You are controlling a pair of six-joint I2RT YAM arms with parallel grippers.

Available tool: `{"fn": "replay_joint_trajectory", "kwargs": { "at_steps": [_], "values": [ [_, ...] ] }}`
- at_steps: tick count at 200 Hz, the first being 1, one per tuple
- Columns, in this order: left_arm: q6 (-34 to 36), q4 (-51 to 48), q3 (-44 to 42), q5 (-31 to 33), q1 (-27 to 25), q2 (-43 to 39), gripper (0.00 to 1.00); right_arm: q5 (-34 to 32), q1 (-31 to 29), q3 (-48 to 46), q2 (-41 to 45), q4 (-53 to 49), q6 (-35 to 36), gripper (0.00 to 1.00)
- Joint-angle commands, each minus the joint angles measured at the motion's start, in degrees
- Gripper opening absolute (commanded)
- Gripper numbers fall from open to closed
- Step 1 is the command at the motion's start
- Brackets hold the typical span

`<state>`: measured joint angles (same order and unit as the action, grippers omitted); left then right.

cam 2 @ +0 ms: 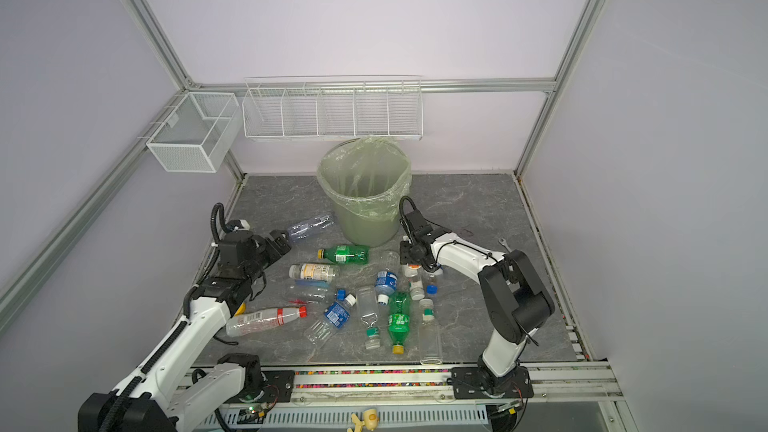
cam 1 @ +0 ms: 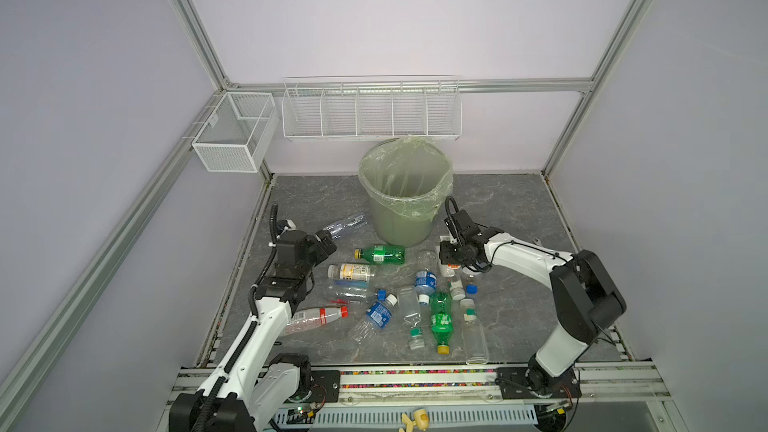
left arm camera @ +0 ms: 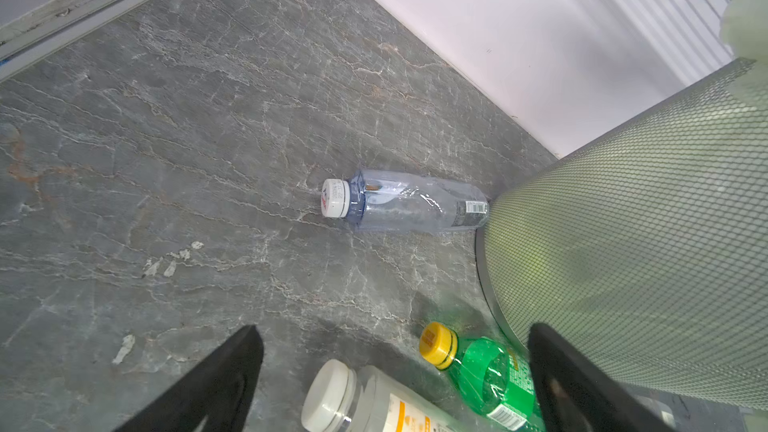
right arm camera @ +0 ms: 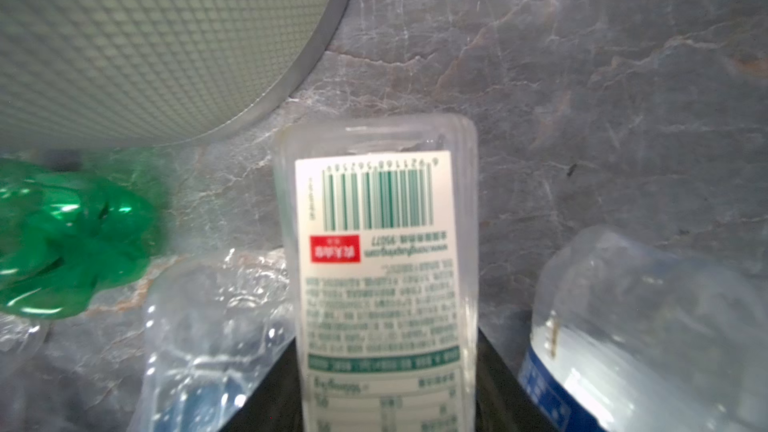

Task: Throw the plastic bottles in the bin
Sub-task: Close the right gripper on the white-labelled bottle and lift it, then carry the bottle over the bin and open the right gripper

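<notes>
White-label bottle (right arm camera: 384, 263) cap end cut off

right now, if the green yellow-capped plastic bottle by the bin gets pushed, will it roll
Probably rolls: the green yellow-capped plastic bottle lies on its round side on the grey tabletop. Looks empty, so likely light. See-through walls look thin, so may dent.

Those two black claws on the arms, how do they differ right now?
The left gripper has its jaws wide open with nothing between them; the right gripper is shut on a clear bottle with a white barcode label. In both top views the left gripper sits left of the bin, the right gripper right of it. Both are black, two-fingered and close to the bin.
</notes>
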<state>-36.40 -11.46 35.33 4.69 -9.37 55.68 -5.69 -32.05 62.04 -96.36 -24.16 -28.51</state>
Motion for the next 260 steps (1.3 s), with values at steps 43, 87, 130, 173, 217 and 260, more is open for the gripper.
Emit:
{"fn": "replay_joint_trajectory", "kwargs": {
  "at_steps": [43,87,130,173,217,260],
  "values": [
    [-1.03,1.05,0.5,0.69,0.4,0.67,0.99,-3.15,0.31,0.86,15.92,-6.3,-1.18,0.5],
    [-1.55,1.0,0.97,-0.1,0.4,2.15,0.99,-6.41,0.4,-0.17,25.76,-9.18,-1.43,0.5],
    [-2.27,1.92,0.88,-0.21,0.4,2.59,0.99,-8.54,0.41,3.35,32.04,-11.43,1.15,0.5],
    [-2.59,2.65,1.34,-0.3,0.4,3.45,0.99,-7.2,0.45,9.39,32.97,-8.94,4.13,0.51],
    [-2.36,1.62,0.75,-0.7,0.4,3.56,0.99,-3.39,0.37,16.98,29.21,-4.8,6.36,0.51],
    [-1.43,-1.24,1.06,0.32,1.27,2.78,0.99,0.22,0.31,23.22,24.57,0.12,8.64,0.52]
  ]
}}
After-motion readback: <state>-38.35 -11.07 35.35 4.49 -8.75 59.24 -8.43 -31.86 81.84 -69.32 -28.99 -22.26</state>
